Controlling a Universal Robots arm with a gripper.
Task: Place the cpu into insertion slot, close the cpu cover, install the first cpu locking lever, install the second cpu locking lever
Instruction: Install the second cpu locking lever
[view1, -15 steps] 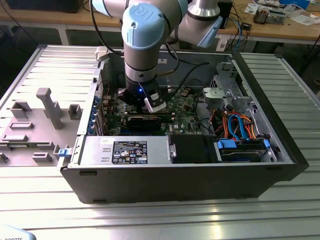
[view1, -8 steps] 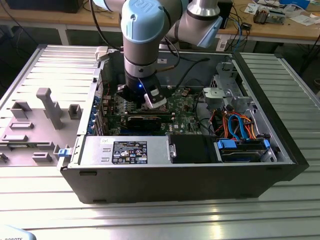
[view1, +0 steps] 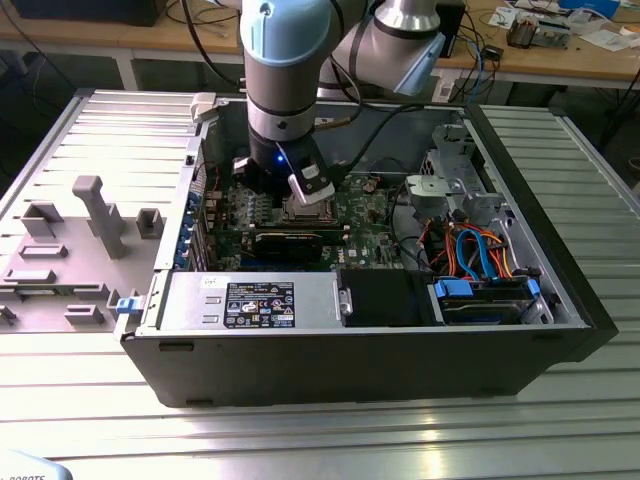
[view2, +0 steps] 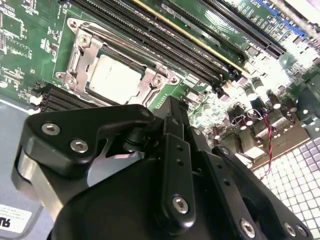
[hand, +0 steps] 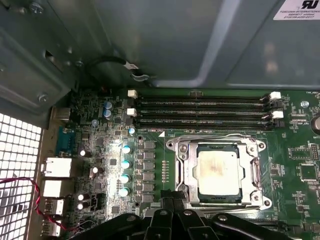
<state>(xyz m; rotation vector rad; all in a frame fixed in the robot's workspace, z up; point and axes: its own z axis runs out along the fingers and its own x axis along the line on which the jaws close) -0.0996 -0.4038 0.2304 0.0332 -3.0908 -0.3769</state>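
1. The small square cpu with its silver-grey metal top lies flat in the socket on the green motherboard.
2. The thin silver-grey metal cpu cover lies down around the chip, which shows through its window; in the second wrist view the cpu sits framed by the cover.
3. The black gripper hangs just over the socket's edge, jaws drawn together, nothing between them.
4. Four long black memory slots run beside the socket.
5. The open black computer case stands on the ribbed metal worktop.
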